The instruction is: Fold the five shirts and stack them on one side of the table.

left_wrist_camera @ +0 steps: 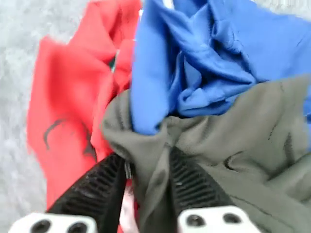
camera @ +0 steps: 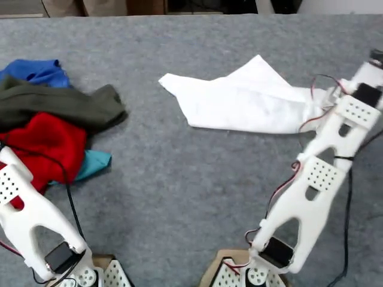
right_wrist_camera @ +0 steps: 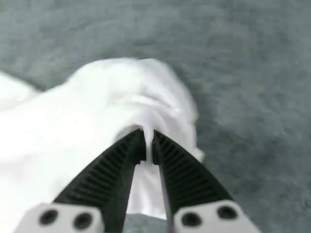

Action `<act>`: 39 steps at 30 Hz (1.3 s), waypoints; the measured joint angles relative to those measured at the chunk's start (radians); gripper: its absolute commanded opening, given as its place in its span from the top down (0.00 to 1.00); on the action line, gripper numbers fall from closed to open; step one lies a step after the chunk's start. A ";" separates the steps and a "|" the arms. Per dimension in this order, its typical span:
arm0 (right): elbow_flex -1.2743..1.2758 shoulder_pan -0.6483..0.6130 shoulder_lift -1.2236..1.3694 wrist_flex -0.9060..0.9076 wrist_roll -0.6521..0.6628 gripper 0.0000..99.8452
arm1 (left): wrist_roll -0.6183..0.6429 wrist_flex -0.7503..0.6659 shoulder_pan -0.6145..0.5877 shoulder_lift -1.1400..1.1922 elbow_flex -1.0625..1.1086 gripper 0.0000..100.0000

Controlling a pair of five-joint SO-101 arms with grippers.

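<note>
A white shirt (camera: pixel 239 98) lies partly folded at the table's middle right. My right gripper (right_wrist_camera: pixel 148 133) is shut on its right-hand edge (camera: pixel 317 107), with white cloth pinched between the black fingers. At the left edge of the table is a pile: a blue shirt (camera: pixel 36 70) at the back, an olive shirt (camera: pixel 60 104) across the middle, a red shirt (camera: pixel 51 143) in front and a teal shirt (camera: pixel 96 162) poking out beneath. My left gripper (left_wrist_camera: pixel 148 160) is shut on a fold of the olive shirt (left_wrist_camera: pixel 233 145), beside the blue shirt (left_wrist_camera: pixel 204 53) and the red shirt (left_wrist_camera: pixel 68 97).
Grey felt (camera: pixel 179 197) covers the table. The left arm (camera: pixel 30 209) rises from the front left corner over the red shirt. The right arm (camera: pixel 317 179) stretches from the front middle to the right edge. Open felt lies between the pile and the white shirt.
</note>
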 measured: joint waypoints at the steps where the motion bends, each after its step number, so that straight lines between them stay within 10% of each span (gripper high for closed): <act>1: 0.000 -0.018 0.000 0.000 0.026 0.99 | 0.044 0.020 0.014 -0.029 0.000 0.70; 13: -0.002 -0.232 0.018 0.063 0.238 0.99 | 0.247 0.046 0.265 -0.265 0.000 0.71; 21: -0.002 -0.233 0.018 0.063 0.242 0.99 | 0.023 0.046 0.439 -0.276 0.428 0.73; 28: -0.002 -0.233 0.023 0.061 0.242 0.99 | 0.009 -0.035 0.411 -0.189 0.703 0.79; 39: -0.002 -0.233 0.023 0.061 0.244 0.99 | 0.009 -0.114 0.167 -0.078 0.503 0.97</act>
